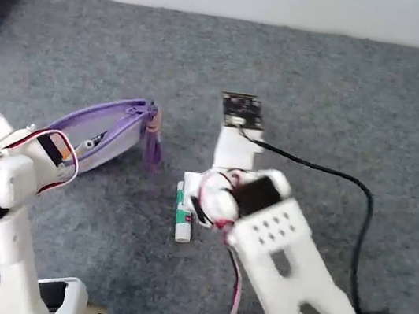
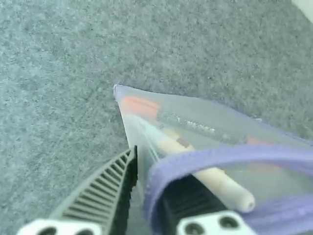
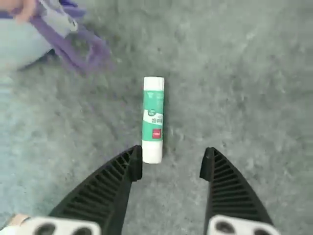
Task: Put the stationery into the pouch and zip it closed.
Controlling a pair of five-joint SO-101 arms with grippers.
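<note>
Two grippers, two different stories here. We see the left gripper (image 2: 151, 171) pinched narrow on the pouch (image 2: 195, 115), with the purple zip rim caught between its fingers. The mouth gapes, and a few pens (image 2: 195, 166) lie inside just past its fingertips.

The right gripper (image 3: 172, 154) hangs over the grey carpet (image 3: 254, 73) with its jaws spread wide and nothing in them. The glue stick (image 3: 152, 120) lies flat ahead of it. Its near end is just beside one fingertip, so it sits off-centre in the gap. We've got bare carpet all round the stick, loads of room both sides. The pouch's tassel (image 3: 83, 49) is off beyond the stick's far end, not touching it.
</note>
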